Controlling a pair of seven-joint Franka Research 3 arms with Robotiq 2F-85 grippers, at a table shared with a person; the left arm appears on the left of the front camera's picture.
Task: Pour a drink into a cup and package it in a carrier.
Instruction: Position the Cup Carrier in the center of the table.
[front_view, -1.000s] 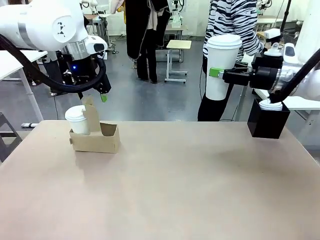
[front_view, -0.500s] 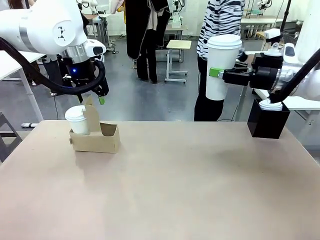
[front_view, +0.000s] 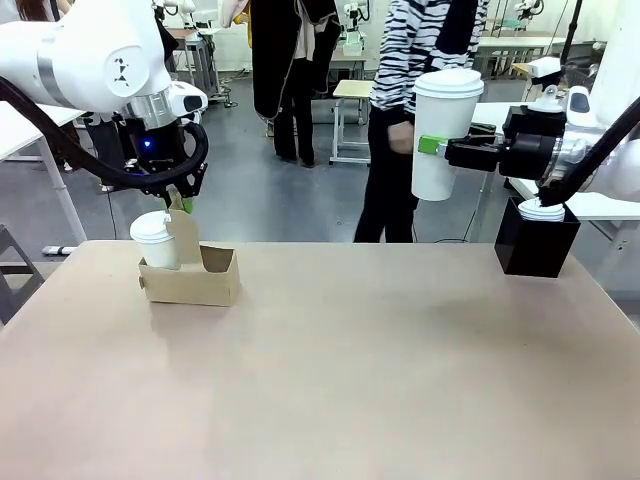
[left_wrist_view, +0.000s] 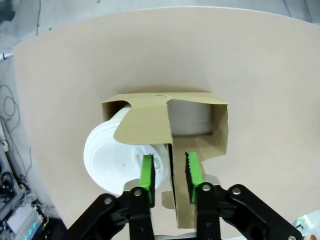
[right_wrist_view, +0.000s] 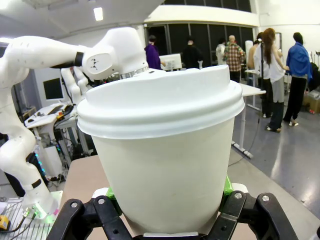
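Brown cardboard carrier (front_view: 195, 281) stands on the worktop (front_view: 350, 370) directly under the left tool (left_wrist_view: 169, 170), which is closing on its upright handle. The right tool (front_view: 435, 145) is closed around the tall lidded cup (front_view: 441, 120), held aloft between its pads.

Over the far left corner of the table (front_view: 340, 380), the left gripper (front_view: 180, 203) hangs with its jaws closing on the top of the upright centre handle of the brown cardboard carrier (front_view: 195, 278). The carrier sits on the surface there. A short white lidded cup (front_view: 155, 240) stands in the carrier's left slot. Above the far edge, toward its right end, the right gripper (front_view: 432, 146) clamps a tall white cup (front_view: 443, 120) from the side, holding it upright and lidded in the air. A black box (front_view: 535, 250) topped with white lids rests at the far right corner. A person (front_view: 400, 110) in a striped top stands beyond the far edge, just left of the raised cup.
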